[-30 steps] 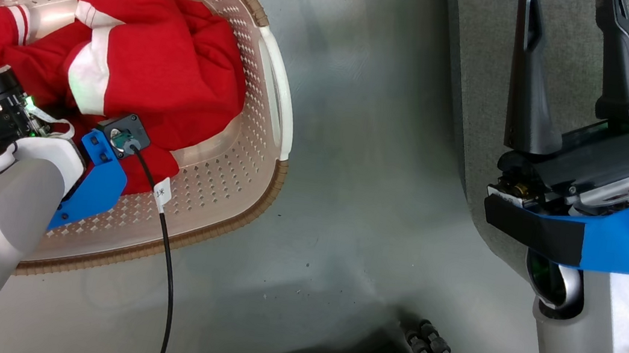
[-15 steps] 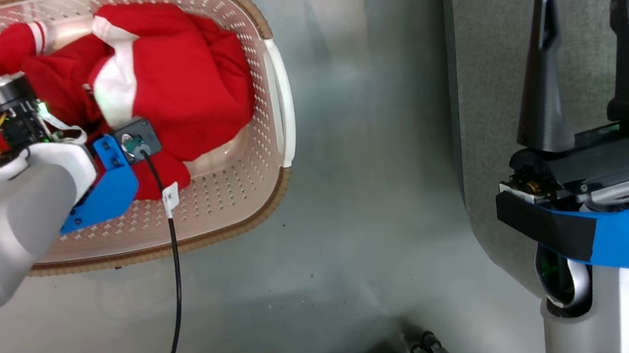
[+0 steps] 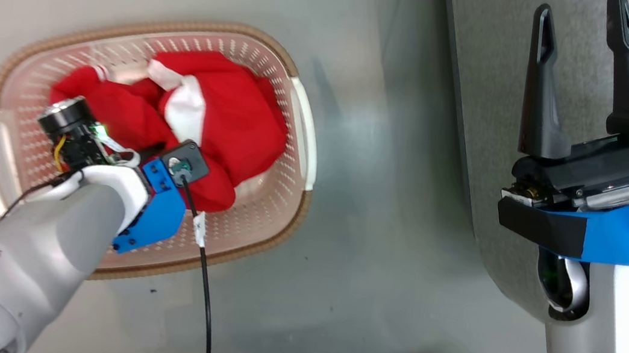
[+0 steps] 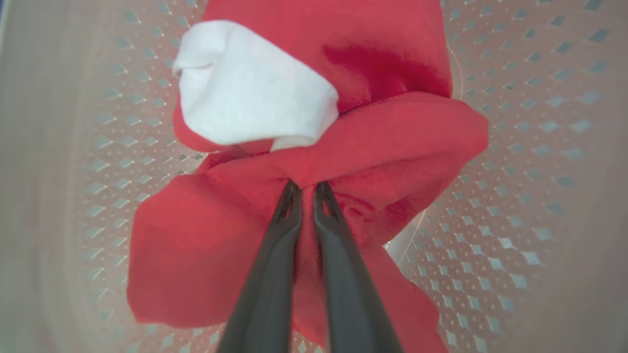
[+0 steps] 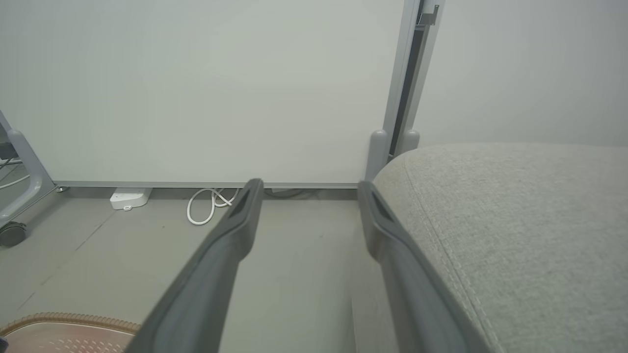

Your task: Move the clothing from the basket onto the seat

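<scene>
**Left gripper pinches red clothing in the basket**

The left gripper reaches down into the basket. Its two dark fingers are drawn almost together, with a fold of the red clothing nipped between their tips. The clothing sits bunched in a heap at the basket's middle, and the perforated bottom shows around it. A white patch lies on the heap just beyond the pinch. Whether the heap is raised off the basket's bottom cannot be told. A black cable runs from the left wrist across the basket's near rim.

The basket stands on the grey floor. The seat is to the basket's right, with a strip of floor between them. The right gripper hangs well to the basket's right, at the seat's edge, its jaws spread wide and holding nothing.
</scene>
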Controlling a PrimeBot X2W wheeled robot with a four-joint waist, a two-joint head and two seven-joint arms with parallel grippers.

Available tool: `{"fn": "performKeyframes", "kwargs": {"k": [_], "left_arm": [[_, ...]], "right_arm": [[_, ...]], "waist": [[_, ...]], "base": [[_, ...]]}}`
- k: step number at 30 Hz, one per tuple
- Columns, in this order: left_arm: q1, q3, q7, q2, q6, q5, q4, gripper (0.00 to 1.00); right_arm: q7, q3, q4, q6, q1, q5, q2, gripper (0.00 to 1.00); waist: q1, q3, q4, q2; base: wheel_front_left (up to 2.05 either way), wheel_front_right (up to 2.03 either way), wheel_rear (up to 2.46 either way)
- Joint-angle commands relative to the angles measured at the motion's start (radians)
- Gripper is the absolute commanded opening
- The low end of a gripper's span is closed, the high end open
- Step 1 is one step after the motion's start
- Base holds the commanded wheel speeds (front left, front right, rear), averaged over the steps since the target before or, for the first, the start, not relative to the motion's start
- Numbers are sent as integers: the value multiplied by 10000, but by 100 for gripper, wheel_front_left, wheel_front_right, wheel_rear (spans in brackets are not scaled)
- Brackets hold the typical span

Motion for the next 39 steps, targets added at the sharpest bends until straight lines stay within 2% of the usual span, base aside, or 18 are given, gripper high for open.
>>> {"fn": "performKeyframes", "kwargs": {"k": [1,9,23,27,39], "left_arm": [[30,-34,-116,-72,-13,-61,39,0],[378,-34,-1029,-668,-13,-430,130,0],[737,351,-2446,-1378,-13,-2011,212,0],[705,735,-2549,-1402,86,-2225,-99,0],[1104,2534,-2552,-823,881,-2196,-2824,0]], "right_arm": [[-40,-36,46,4,167,-29,-31,100],[-40,-225,365,4,612,-324,-32,100],[-40,-466,970,4,1655,-572,-35,100],[-40,-518,1190,4,2000,-595,-35,100],[-40,-540,1636,3,2864,-481,-34,100]], "waist": [[0,-385,245,0],[0,-1621,854,0],[0,-4008,1801,0],[0,-4665,1985,0],[0,-6151,2153,0]], "base": [[0,0,0],[0,0,0],[0,0,0],[0,0,0],[0,0,0]]}}
